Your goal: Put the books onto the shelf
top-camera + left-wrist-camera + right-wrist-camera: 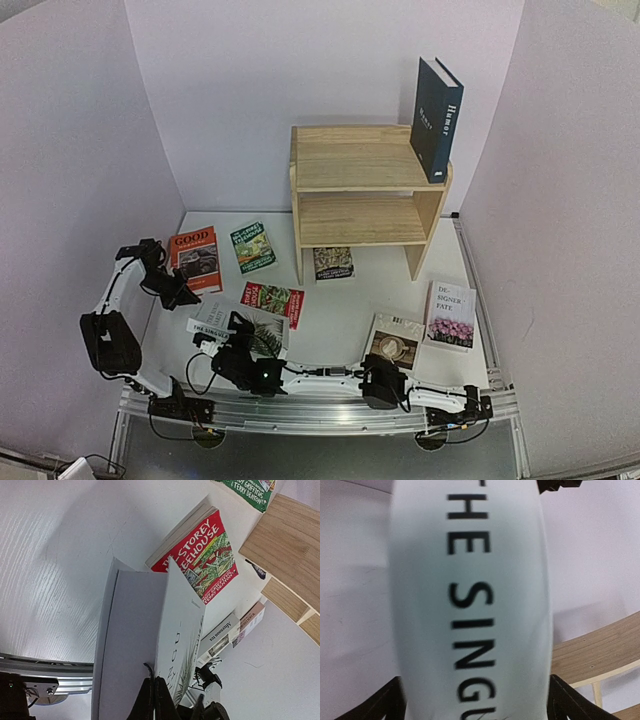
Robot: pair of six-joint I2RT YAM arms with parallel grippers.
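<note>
The white plant-cover book (pixel 265 338) (pixel 135 630) is tipped up near the front rail. Its spine (pixel 470 580), lettered "THE SINGU", faces the right wrist camera. My right gripper (pixel 222 336) (pixel 475 702) stands wide open astride that spine. Its tips are hidden, so contact with the covers cannot be seen. My left gripper (pixel 183 293) (pixel 153 692) is shut, its tips against the book's near edge. The dark blue "Humor" book (pixel 435 118) stands on the top tier of the wooden shelf (pixel 350 160).
Lying flat on the table are the orange "GOOD" book (pixel 195 257), a green paperback (pixel 253 246), a red paperback (pixel 272 300) (pixel 205 555), a dark one (pixel 333 263) under the shelf, a coffee-cover book (pixel 392 342) and a flower-cover book (pixel 451 316). Walls close in on three sides.
</note>
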